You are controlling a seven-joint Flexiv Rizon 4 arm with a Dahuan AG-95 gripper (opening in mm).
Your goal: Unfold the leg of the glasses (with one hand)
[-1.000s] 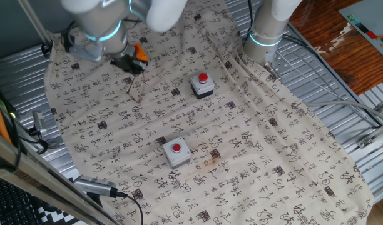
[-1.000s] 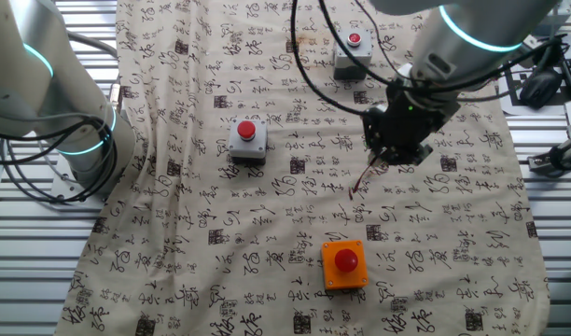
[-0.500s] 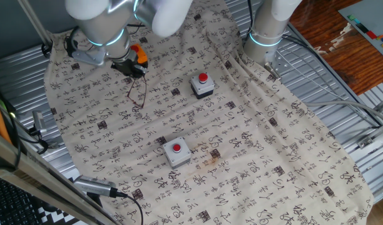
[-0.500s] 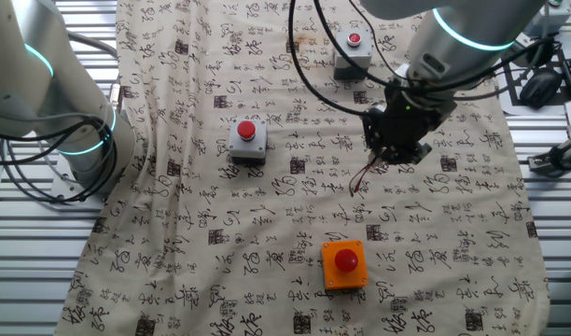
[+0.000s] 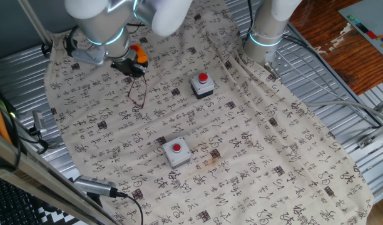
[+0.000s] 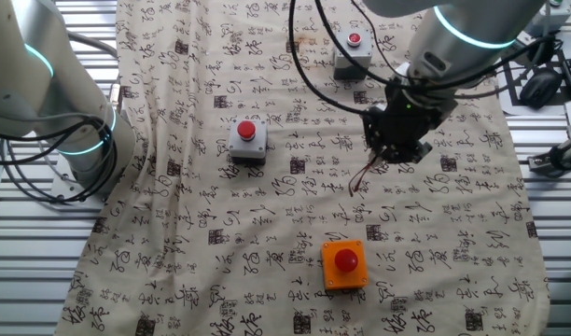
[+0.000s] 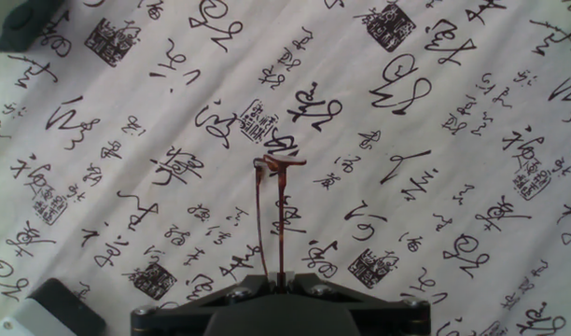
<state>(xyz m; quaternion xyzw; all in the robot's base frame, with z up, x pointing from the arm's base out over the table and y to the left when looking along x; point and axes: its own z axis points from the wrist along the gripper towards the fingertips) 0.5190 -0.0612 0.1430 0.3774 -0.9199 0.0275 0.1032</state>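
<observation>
From one fixed view I see my gripper pinching the glasses above the cloth, an orange box behind. The other fixed view shows two grey button boxes nearby. Hand view: frame dangling from closed fingers

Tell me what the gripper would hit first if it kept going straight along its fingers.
The glasses it already holds hang ahead of the gripper; their far end would likely meet the printed cloth first, though depth is unclear.

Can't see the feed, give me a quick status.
Gripper shut on the glasses, lifted off the cloth. Nothing in the way.
</observation>
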